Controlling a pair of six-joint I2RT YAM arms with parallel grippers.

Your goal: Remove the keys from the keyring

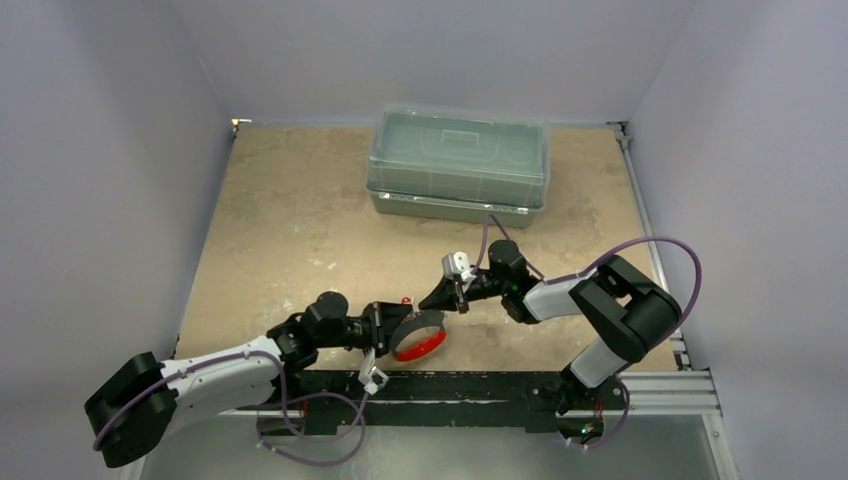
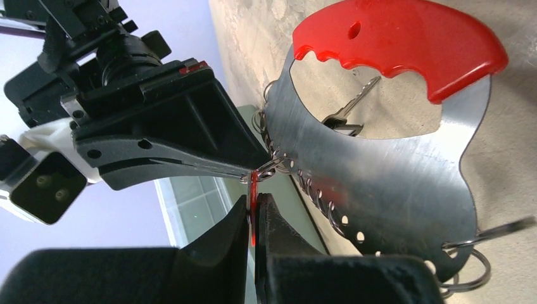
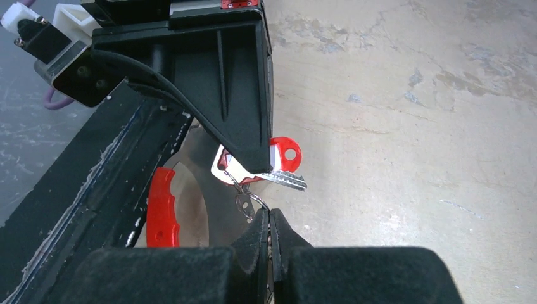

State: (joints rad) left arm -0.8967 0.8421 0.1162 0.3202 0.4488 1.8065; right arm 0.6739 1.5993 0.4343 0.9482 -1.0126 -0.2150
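Red-headed key (image 3: 286, 154) pinched in left gripper (image 2: 253, 212); right gripper (image 3: 270, 220) fingers pressed shut on wire loop (image 3: 258, 198) of crescent keyring (image 1: 420, 343), between both arms. Risk: thin loop may slip out if pulled.

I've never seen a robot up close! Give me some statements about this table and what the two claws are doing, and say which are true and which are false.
1. A clear box stands at the back of the table, beyond both grippers. True.
2. The left gripper is wide open. False: it is shut on the red-headed key.
3. The right gripper pinches a thin metal loop. True.
4. The keyring lies inside the box. False: it is near the front edge, between the grippers.
5. The keyring's outer edge is blue. False: it is red.
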